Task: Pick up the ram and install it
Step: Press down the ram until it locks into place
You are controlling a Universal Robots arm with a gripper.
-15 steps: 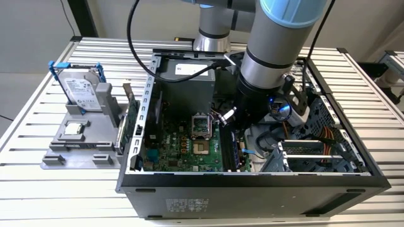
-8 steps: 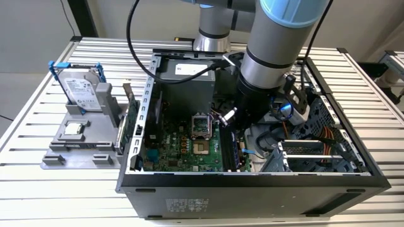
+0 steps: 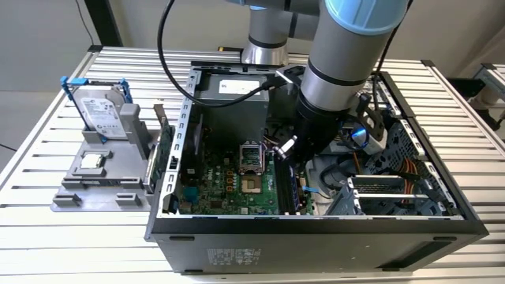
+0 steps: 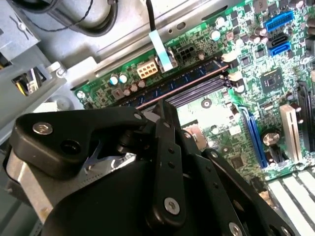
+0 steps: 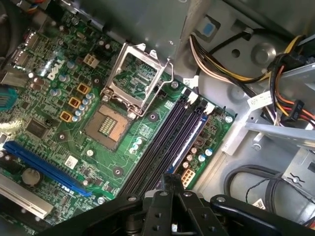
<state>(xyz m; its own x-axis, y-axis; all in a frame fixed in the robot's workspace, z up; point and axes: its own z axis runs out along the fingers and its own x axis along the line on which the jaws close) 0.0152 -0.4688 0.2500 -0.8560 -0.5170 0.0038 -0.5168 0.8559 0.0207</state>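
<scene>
The ram [image 5: 189,137] is a long dark bluish stick standing in the outermost memory slot of the motherboard, next to the case's metal wall. It runs along the slot with pale latches at its ends in the second wrist view [image 4: 189,78]. In the exterior view the ram [image 3: 284,186] lies under the arm, inside the open computer case [image 3: 316,228]. My gripper [image 3: 285,155] hangs low in the case directly over the stick. Its fingertips are pressed together at the ram's upper edge in both wrist views [image 4: 165,105] [image 5: 172,179]. I cannot tell whether they touch it.
An open processor socket [image 5: 110,123] with its raised metal frame sits beside the memory slots. Cable bundles [image 5: 290,105] and a drive cage [image 3: 387,189] crowd the exterior view's right. On the exterior view's left, a grey fixture [image 3: 67,198] holds a hard drive [image 3: 103,115], a square chip [image 3: 93,160] and a green card [image 3: 162,157].
</scene>
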